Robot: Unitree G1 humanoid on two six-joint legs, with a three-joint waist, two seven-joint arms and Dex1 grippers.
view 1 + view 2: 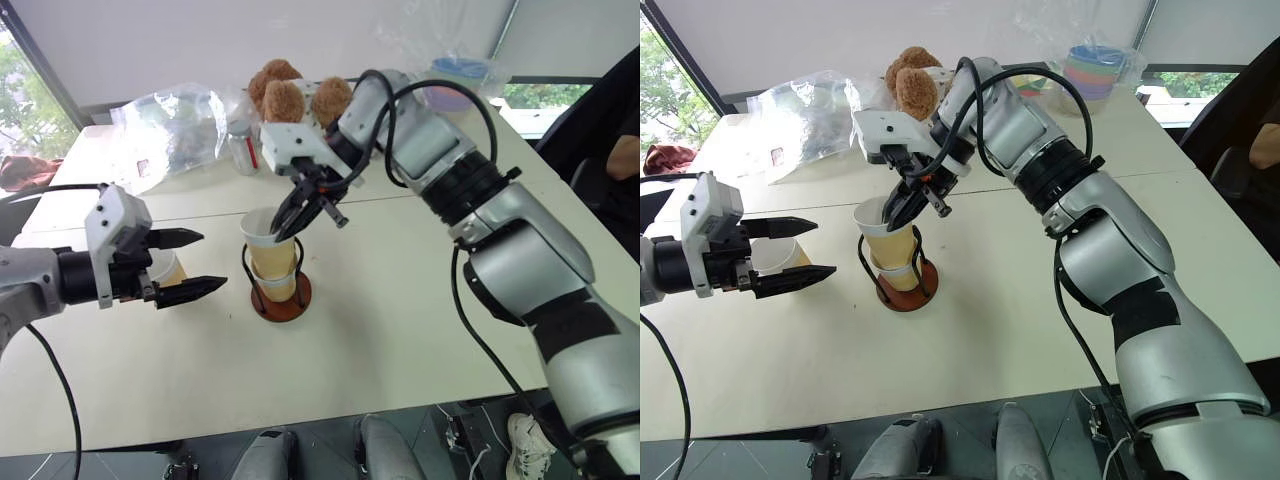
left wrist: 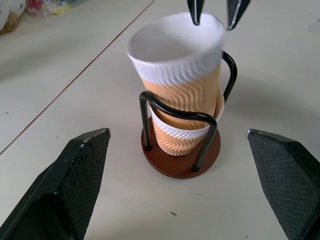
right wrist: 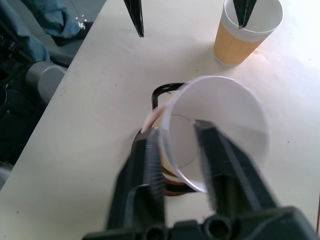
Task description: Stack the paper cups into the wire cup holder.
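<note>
Right gripper (image 1: 300,222) is up over the wire cup holder (image 1: 280,287), one finger inside the rim of the top paper cup (image 1: 266,240) and one outside it. From the right wrist view the fingers (image 3: 148,165) straddle the cup wall with a bit of a gap, so I can't really tell if it's pinching the rim or just sitting around it.

That top cup is tilted, leaning over toward the left gripper, and it's nested partway into a second cup (image 2: 176,140) that sits low in the holder between the two black wire loops. The holder's red-brown base rests flat on the white table (image 1: 400,340).

Left gripper (image 1: 190,262) hangs off to the side, well apart from the holder, fingers spread wide with nothing between them, pointing roughly at the stack. The third cup (image 1: 166,268) stands upright on the table just behind those fingers.

Further back on the table there's a crumpled clear plastic bag (image 1: 175,125) and a brown teddy bear (image 1: 290,92).
</note>
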